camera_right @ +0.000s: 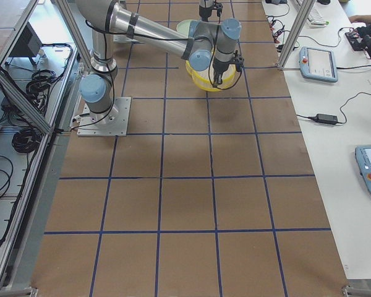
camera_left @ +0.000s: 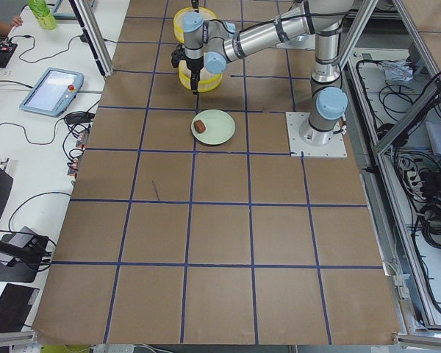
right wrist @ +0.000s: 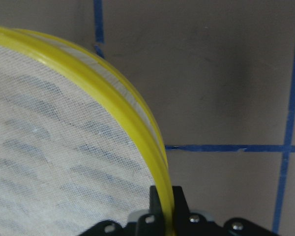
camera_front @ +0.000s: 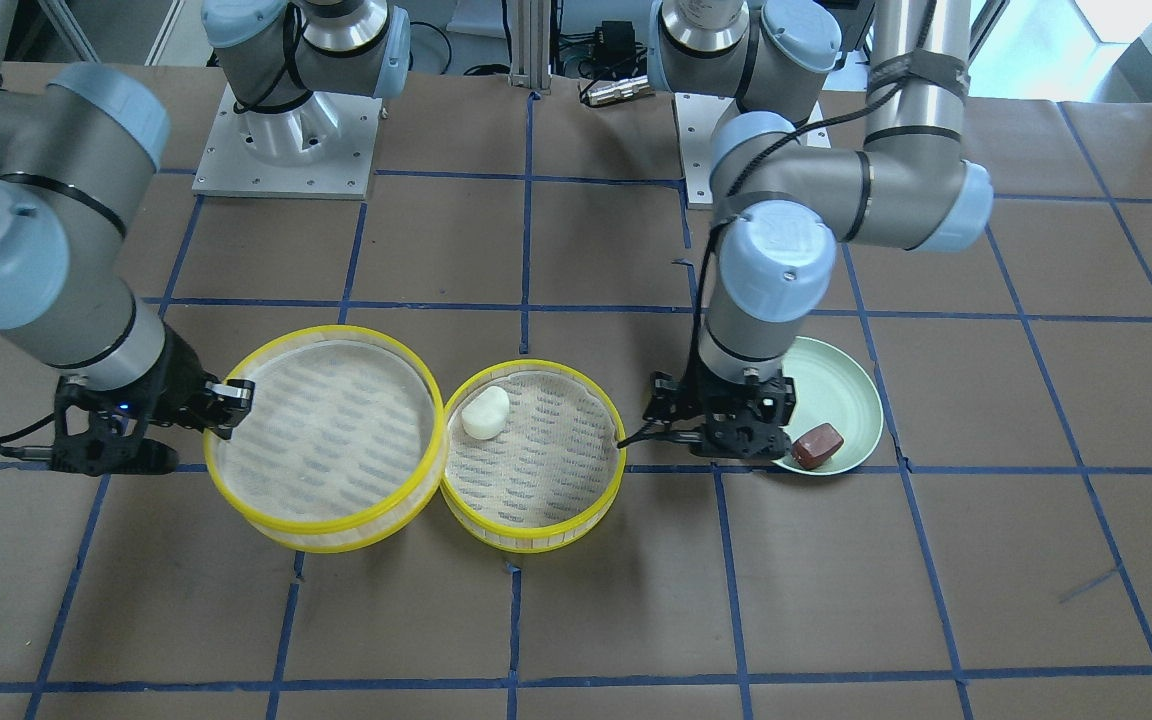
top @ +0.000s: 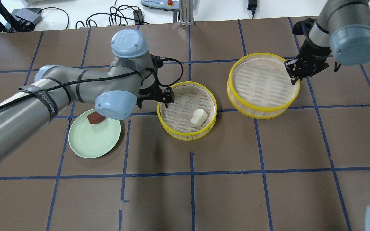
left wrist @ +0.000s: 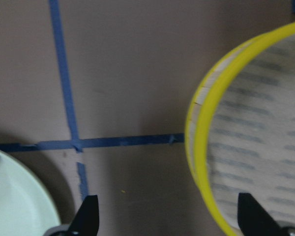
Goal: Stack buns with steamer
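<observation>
Yellow-rimmed mesh steamer tray (top: 188, 136) sat mid-table holding the white rounded bun (top: 199, 116), with the left gripper (top: 167, 98) spread wide in the air between the tray and the plate. The right gripper (top: 292, 73) pinched the empty twin tray (top: 259, 107) by its rim. The glossy reddish-brown bun (top: 94, 119) lay on the pale green plate (top: 92, 144).
</observation>
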`<action>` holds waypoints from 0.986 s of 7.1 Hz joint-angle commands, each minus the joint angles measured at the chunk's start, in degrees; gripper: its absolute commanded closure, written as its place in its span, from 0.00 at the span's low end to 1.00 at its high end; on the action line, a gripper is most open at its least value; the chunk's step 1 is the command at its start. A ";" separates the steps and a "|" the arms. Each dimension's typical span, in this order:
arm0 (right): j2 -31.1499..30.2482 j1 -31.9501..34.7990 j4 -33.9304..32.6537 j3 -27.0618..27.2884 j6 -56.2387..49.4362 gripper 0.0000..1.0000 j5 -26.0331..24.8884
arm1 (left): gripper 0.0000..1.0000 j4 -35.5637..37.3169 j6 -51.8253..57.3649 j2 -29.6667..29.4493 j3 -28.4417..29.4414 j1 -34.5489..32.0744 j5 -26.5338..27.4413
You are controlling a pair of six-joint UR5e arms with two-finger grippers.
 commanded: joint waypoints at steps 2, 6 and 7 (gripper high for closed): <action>1.99 11.34 -0.99 -0.40 14.99 0.89 2.54 | 0.00 0.40 16.55 -0.37 -4.96 14.54 0.25; 4.72 16.02 -3.70 -0.84 20.29 0.89 -0.10 | 0.61 0.31 17.13 -2.22 -7.61 16.78 -0.45; 5.07 16.11 -4.06 -0.75 20.29 0.89 -0.10 | 0.75 0.23 15.81 -2.22 -7.61 16.69 -0.63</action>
